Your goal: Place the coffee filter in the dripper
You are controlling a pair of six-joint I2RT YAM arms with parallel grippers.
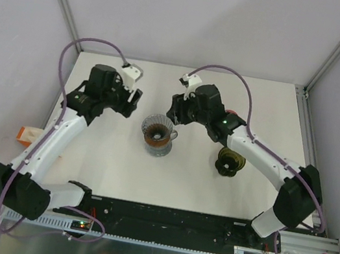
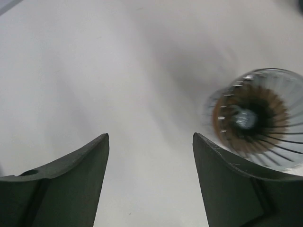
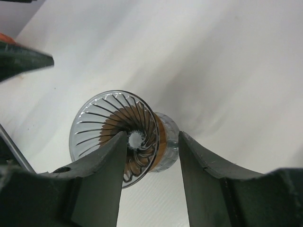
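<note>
The dripper [image 1: 158, 135] is sitting near the middle of the white table [image 1: 109, 172], and I am taking it as my marker for everything else. It is clear ribbed glass, and a brown collar is showing through its wall. That collar looks like part of the dripper, sitting around the base of the cone. Its top edge is hard to pick out against the ribs.

The left gripper [image 1: 136, 102] is hovering just to the far left of the dripper. On its own camera the left gripper [image 2: 150, 137] is standing wide apart with only bare table in the gap. The dripper [image 2: 258, 118] is blurring out at the right of that view, partly cut off by the frame and by one finger, with its collar [image 2: 272, 101] showing as a brown ring.

The right gripper [image 1: 172, 113] is hanging just to the far right of the dripper, close over its rim. From the wrist, the right gripper [image 3: 152, 135] is parted and clamping nothing. The dripper [image 3: 85, 127] and its brown collar [image 3: 111, 124] are partly hiding behind one fingertip. Whether that tip is touching the glass, I cannot tell.

To the dripper's right a dark, fluted object [image 1: 228, 162] is lying half under the right arm, too shadowed to name. Well off to the left an orange thing [image 1: 25, 134] is peeking out past the table edge.
</note>
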